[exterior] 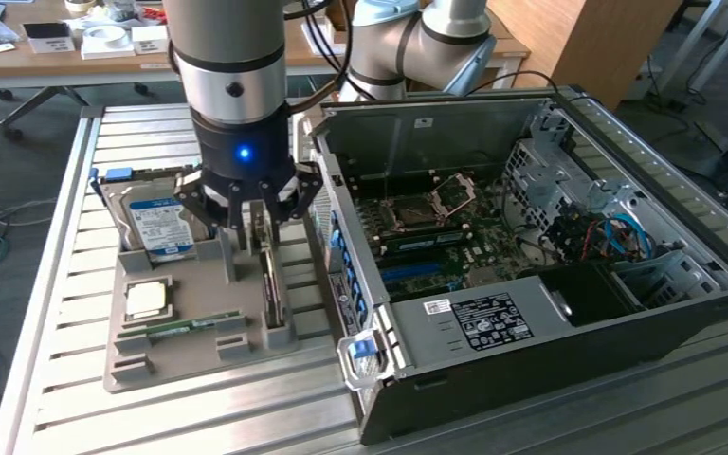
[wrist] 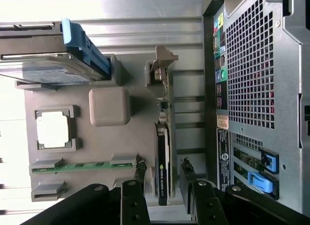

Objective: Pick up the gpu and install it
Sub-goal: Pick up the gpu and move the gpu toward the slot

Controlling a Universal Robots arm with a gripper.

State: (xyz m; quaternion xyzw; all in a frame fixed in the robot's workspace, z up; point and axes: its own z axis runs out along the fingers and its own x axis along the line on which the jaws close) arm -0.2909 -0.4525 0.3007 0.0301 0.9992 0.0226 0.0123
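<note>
Wrist view showed my claw (wrist: 163, 172) partly open astride the gpu (wrist: 162, 152), upright on edge in its grey holder (wrist: 87, 142); an off-centre squeeze risked tipping the thin card.

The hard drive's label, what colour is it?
The hard drive's label is blue with some white on it, clearest in the exterior view.

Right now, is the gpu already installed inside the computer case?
No, the gpu stands on edge in the grey tray beside the computer case, with the open hand straddling it.
</note>
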